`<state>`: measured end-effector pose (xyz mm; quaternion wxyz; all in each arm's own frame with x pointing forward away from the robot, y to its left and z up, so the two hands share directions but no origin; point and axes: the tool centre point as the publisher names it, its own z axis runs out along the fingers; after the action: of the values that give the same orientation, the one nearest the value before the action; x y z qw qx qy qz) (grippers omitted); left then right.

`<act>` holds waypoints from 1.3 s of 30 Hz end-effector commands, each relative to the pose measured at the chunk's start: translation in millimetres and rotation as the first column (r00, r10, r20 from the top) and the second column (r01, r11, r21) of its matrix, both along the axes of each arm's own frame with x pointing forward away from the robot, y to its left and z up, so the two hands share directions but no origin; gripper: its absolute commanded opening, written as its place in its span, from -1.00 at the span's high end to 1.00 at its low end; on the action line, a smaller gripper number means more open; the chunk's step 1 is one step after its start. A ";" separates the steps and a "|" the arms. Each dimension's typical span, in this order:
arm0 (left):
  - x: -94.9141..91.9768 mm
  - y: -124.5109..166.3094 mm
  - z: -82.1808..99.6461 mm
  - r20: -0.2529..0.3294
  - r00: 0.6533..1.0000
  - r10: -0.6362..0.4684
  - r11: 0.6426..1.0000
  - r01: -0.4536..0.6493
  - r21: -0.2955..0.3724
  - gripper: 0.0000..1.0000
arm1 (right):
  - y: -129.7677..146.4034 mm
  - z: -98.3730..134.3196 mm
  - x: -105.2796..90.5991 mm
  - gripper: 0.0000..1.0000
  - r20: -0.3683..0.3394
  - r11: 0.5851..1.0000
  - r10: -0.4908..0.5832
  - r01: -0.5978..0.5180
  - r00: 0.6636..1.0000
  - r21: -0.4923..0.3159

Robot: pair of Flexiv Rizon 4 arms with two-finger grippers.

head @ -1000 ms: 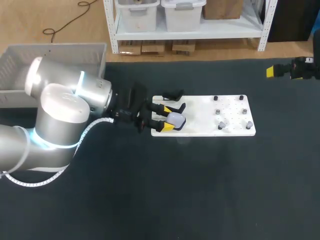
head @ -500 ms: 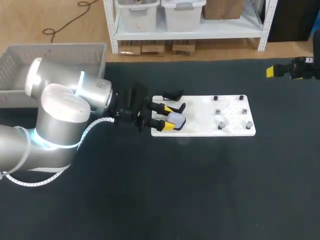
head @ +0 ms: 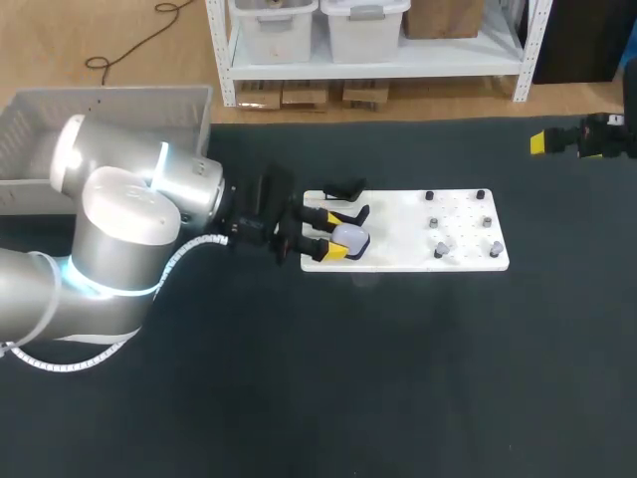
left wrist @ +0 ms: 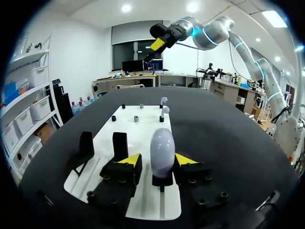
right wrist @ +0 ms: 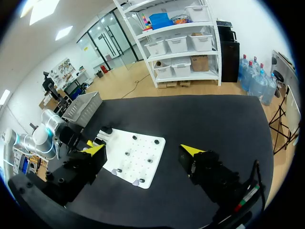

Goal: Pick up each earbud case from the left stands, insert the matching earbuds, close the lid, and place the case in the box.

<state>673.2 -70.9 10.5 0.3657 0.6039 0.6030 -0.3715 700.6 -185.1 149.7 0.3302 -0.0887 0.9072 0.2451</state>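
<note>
A white egg-shaped earbud case stands on a black stand at the left end of the white board. My left gripper is level with it, one yellow tip on each side. In the left wrist view the case sits between the fingers of the left gripper. One tip is against it and a narrow gap shows at the other, so the gripper is open. Two white earbuds stand on pegs at the board's right end. My right gripper hangs open at the table's far right, holding nothing.
Two empty black stands are on the board beside the case. Small dark pegs dot the board's right half. A grey box sits at the table's back left. Dark tabletop spreads in front of the board.
</note>
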 end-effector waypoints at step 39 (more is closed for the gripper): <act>-15.2 14.2 77.2 0.014 1.000 0.010 0.979 -0.007 -0.205 1.00 | -0.4 0.1 -0.1 -1.00 0.000 1.000 0.001 -0.001 1.000 0.000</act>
<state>667.2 -65.3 80.3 0.4217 0.5683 0.5625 -0.4275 700.6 -185.1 149.7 0.3302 -0.0887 0.9072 0.2451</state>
